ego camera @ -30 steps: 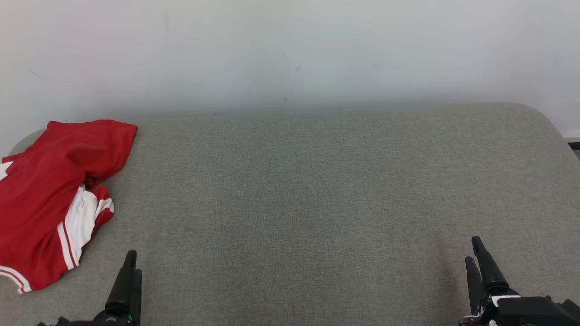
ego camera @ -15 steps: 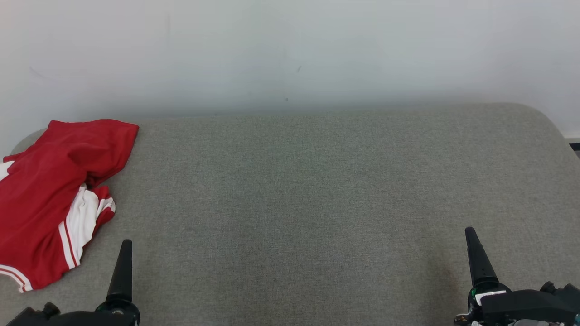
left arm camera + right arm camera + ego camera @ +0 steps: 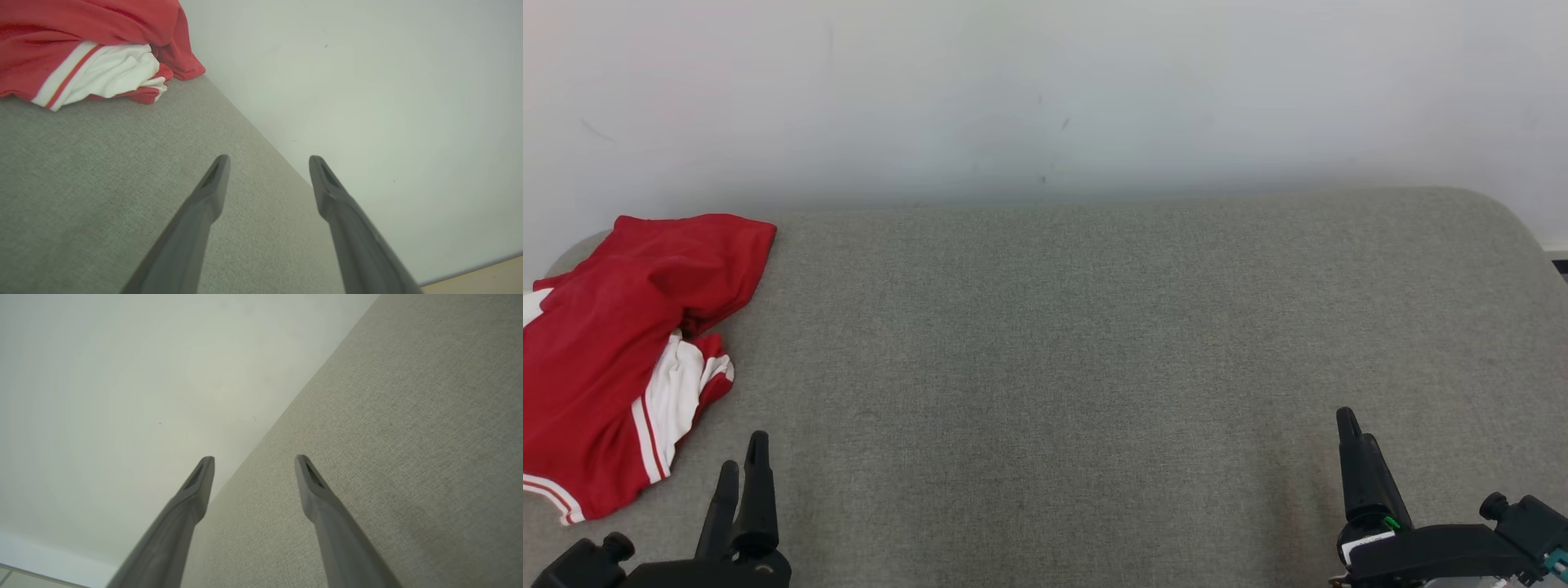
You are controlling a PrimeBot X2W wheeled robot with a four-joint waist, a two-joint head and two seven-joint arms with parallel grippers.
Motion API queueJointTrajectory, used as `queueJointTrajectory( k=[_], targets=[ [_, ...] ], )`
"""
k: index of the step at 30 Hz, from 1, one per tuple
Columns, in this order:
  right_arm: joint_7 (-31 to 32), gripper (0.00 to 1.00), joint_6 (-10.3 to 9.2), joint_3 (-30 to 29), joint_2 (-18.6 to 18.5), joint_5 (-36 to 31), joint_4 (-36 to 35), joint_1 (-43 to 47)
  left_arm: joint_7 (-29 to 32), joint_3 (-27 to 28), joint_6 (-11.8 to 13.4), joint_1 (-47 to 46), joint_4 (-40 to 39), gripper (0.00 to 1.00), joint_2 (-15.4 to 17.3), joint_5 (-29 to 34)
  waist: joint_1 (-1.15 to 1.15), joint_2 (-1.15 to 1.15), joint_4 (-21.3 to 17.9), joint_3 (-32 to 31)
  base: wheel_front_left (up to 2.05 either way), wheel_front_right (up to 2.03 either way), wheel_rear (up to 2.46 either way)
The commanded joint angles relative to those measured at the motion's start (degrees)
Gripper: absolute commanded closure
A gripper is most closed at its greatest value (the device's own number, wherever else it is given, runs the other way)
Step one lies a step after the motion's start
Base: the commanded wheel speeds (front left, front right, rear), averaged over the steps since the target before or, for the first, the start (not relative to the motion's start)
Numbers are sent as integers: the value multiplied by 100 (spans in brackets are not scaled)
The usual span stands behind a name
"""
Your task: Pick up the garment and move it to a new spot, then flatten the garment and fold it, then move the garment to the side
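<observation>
Garment (image 3: pixel 596 343) lies crumpled at far left of grey table (image 3: pixel 1094 327), untouched. Left gripper (image 3: pixel 743 452) and right gripper (image 3: pixel 254 458) spread wide, empty, near edge. Fabric looks light, soft, floppy; likely best pinched at bunched white-striped hem.

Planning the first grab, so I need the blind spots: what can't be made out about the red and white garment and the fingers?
Crumpled red and white fabric garment: cut off by the head view's left edge and by the left wrist view's top and left edges.
Its type and outline: buried in its own folds.
Right gripper: in the head view one finger hides the other, so its gap is unreadable there.
</observation>
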Motion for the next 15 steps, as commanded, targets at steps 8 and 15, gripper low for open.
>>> queueJointTrajectory(
  k=[8, 15],
  targets=[
    [-210, 0, -5, 158, -23, -1002, -118, -6, -215, -97, 82, 29, -195, 0, 83, 1081, -1, 0, 32, 23, 0, 0, 0],
    [-320, 0, -5, 237, -24, -1479, -65, 21, -320, -153, 113, 73, -226, 0, 137, 1556, -1, 0, 51, 24, 0, 0, 0]
  ],
)
